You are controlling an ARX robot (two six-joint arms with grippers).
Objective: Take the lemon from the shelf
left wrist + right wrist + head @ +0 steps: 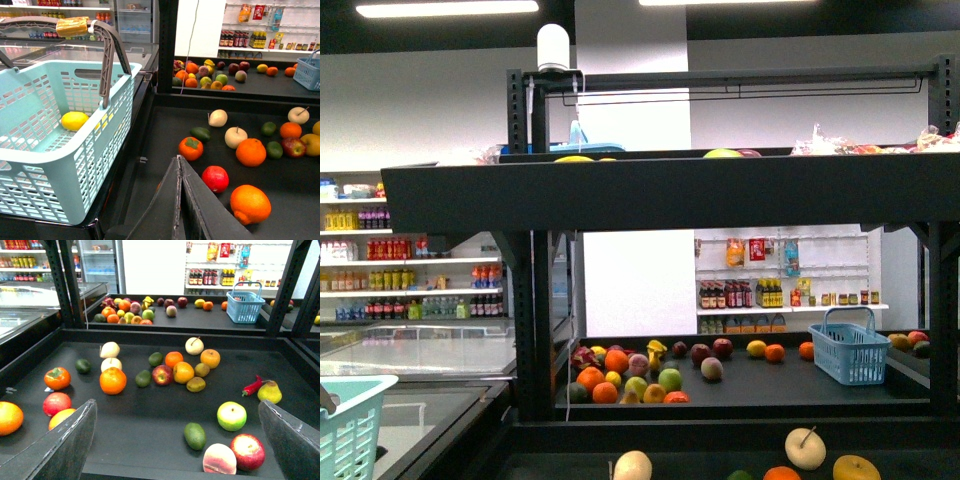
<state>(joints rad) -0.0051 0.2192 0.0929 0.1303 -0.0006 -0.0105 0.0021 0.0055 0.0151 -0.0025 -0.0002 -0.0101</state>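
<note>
Only our left wrist view shows the lemon (74, 120), lying inside the teal basket (75, 200) beside the shelf (165, 50). Our left gripper (179, 200) is closed with nothing in it, our right gripper (175, 440) gapes wide and empty.

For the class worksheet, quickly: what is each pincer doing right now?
Left pincer: shut, holding nothing.
Right pincer: open, holding nothing.

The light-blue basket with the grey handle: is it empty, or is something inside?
Not empty. In the left wrist view, the light-blue basket holds a lemon, lying on its floor, and more yellow fruit.
</note>
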